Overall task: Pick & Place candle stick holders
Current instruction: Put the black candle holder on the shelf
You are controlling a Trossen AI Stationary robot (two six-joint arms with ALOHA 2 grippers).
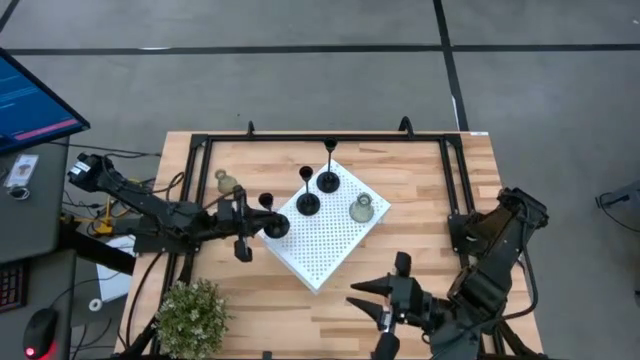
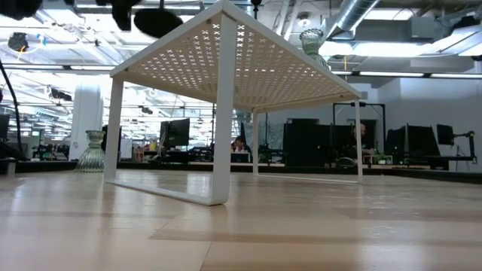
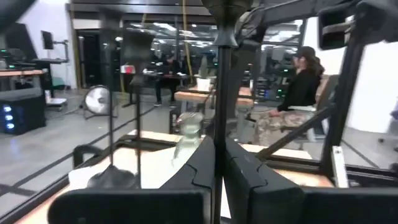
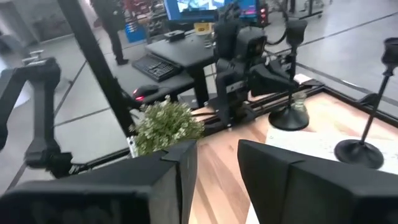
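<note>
My left gripper (image 1: 258, 224) is shut on a black candle stick holder (image 1: 274, 226) over the left corner of the white perforated board (image 1: 330, 245). Its round base shows from below in the low view (image 2: 158, 19), above the board's top. Two more black holders (image 1: 307, 202) (image 1: 328, 180) and a pale green glass holder (image 1: 362, 208) stand on the board. Another pale holder (image 1: 228, 183) stands on the table left of the board, and shows in the low view (image 2: 94, 150). My right gripper (image 1: 378, 305) is open and empty near the front edge. No pink holder shows. My left gripper pinches the black holder's thin stem (image 3: 219, 106) between its two fingers (image 3: 199, 168), partway up between base and cup. The fingers come level from the table's left and lie across the stem. The holder stands upright in the hold, its base (image 4: 289, 118) lifted above the board's left corner.
A bushy green plant (image 1: 190, 315) stands at the table's front left corner. A black frame (image 1: 330, 138) runs around the table's far and side edges. Bare wood lies in front of the board. People sit in the room beyond the table.
</note>
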